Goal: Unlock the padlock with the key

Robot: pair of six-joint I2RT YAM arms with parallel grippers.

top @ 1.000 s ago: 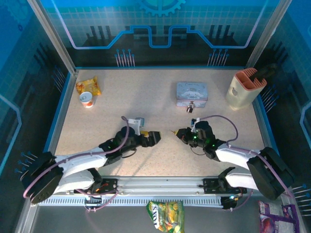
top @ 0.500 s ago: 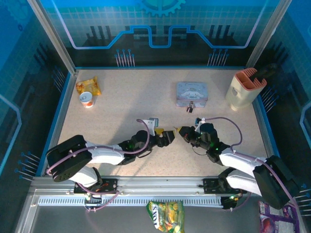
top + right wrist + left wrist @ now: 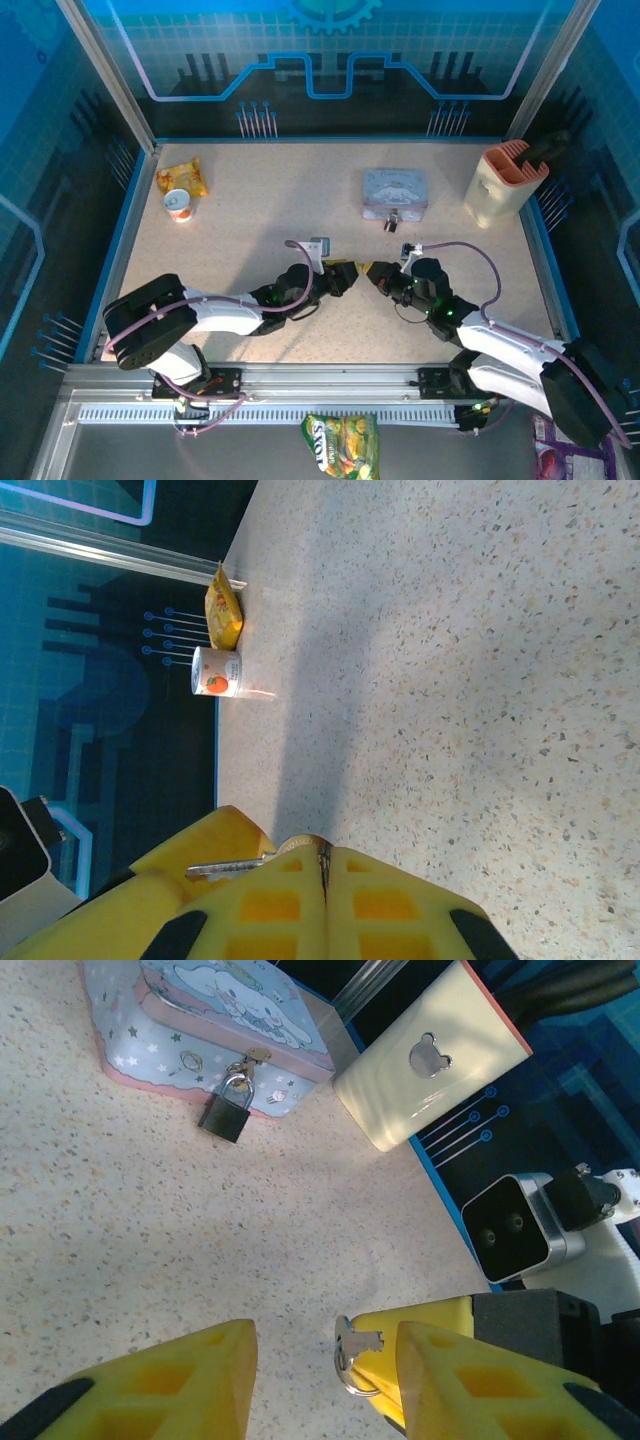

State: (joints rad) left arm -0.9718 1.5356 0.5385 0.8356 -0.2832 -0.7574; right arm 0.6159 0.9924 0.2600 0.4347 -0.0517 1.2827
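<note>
1 key (image 3: 225,865): pinched between fully closed right fingers (image 3: 280,905), over mid tabletop (image 3: 250,210). 1 padlock (image 3: 225,1115): on tin (image 3: 220,1010) hasp, well apart. Pair, left fingers (image 3: 180,1380): about half open, empty, just beside key. Risk: off-centre handover grip lets thin key twist or drop.

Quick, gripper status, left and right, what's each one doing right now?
Left gripper: open, holding nothing.
Right gripper: shut on the key.
</note>
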